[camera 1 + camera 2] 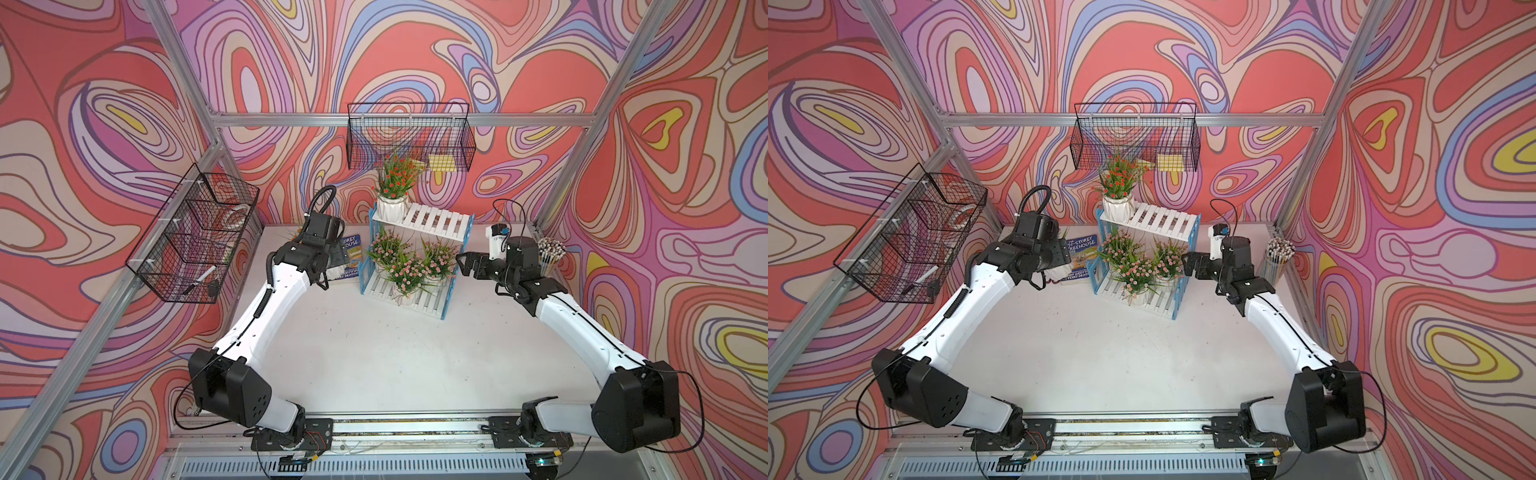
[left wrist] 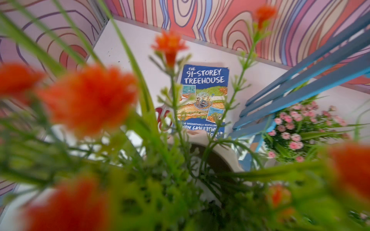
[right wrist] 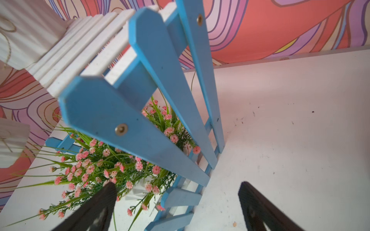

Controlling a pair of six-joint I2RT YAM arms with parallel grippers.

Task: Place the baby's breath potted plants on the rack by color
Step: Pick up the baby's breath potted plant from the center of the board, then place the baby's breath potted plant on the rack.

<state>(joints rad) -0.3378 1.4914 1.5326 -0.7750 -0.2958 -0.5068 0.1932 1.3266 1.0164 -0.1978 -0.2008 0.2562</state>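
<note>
The rack point(image 1: 432, 222) with white slats and blue picket sides stands at the back middle of the table. One orange-red baby's breath potted plant point(image 1: 394, 176) sits at the left end of its top shelf. Three pink ones point(image 1: 405, 270) crowd the lower shelf. A second orange-red plant point(image 2: 90, 96) fills the left wrist view, its white pot point(image 1: 1054, 273) showing under my left gripper point(image 1: 330, 259), left of the rack over a book. Foliage hides the fingers. My right gripper point(image 3: 176, 186) is open and empty beside the rack's right side point(image 1: 465, 262).
A blue paperback book point(image 1: 351, 257) lies on the table left of the rack. A cup of pencils point(image 1: 550, 253) stands at the back right. Black wire baskets hang on the back wall point(image 1: 409, 137) and the left wall point(image 1: 195, 237).
</note>
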